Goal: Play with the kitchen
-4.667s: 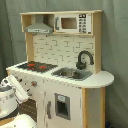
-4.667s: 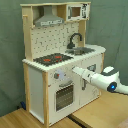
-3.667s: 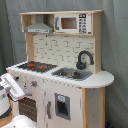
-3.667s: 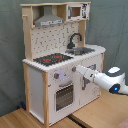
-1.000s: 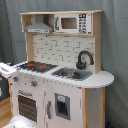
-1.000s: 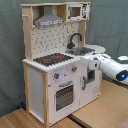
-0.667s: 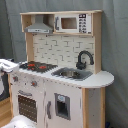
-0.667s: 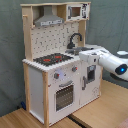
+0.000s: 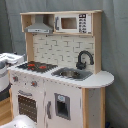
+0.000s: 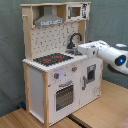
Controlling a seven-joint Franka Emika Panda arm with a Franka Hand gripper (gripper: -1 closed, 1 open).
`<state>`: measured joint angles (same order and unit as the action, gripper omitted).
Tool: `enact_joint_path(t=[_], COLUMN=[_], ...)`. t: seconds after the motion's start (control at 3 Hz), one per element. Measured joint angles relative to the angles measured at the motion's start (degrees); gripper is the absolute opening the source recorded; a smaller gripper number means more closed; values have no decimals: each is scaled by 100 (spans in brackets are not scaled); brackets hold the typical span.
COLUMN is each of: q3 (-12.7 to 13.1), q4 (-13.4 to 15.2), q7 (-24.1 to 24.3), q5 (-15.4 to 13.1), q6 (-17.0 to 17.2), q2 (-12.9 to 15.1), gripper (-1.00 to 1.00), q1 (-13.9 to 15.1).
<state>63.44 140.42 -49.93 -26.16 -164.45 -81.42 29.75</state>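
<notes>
**Ana:** Standing on the wooden floor against a grey curtain, the kitchen [image 10: 57, 70] fills both exterior views: white panels, pale wood frame, a black-red hob [image 10: 53, 59], then the sink [image 9: 72, 74] with its curved black tap [image 9: 84, 58], and a grey hood [image 10: 49, 21] over the dotted backboard [image 10: 49, 39].

**Ben:** And the arm?

**Ana:** In the second exterior view the white arm [image 10: 107, 54] reaches in from the second exterior view's right, level with the counter, its front end in front of the kitchen, well short of the tap. In the first exterior view only a white and grey piece shows at the first exterior view's left edge, beside the hob.

**Ben:** Fingers wide or narrow?

**Ana:** I cannot tell; the gripper's [image 10: 83, 49] tip blends into the counter behind it.

**Ben:** So which step, would you say?

**Ana:** My guess is raising the gripper in front of the kitchen. To do it well, it should come in slowly above the counter edge, stay clear of the tap's curved neck, and push gently, since a light toy unit could slide or tip. The oven door [image 10: 64, 96] and the lower cupboard look shut and untouched.
</notes>
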Motion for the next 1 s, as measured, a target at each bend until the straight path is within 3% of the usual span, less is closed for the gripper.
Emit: enact_joint_path(t=[0.67, 1.0], q3=[-359, -417], q4=[-166, -273], q7=[-655, -917], q5=[-1, -1], q6=[-837, -1291], q2=[307, 485], gripper=[100, 100], q1=[570, 825])
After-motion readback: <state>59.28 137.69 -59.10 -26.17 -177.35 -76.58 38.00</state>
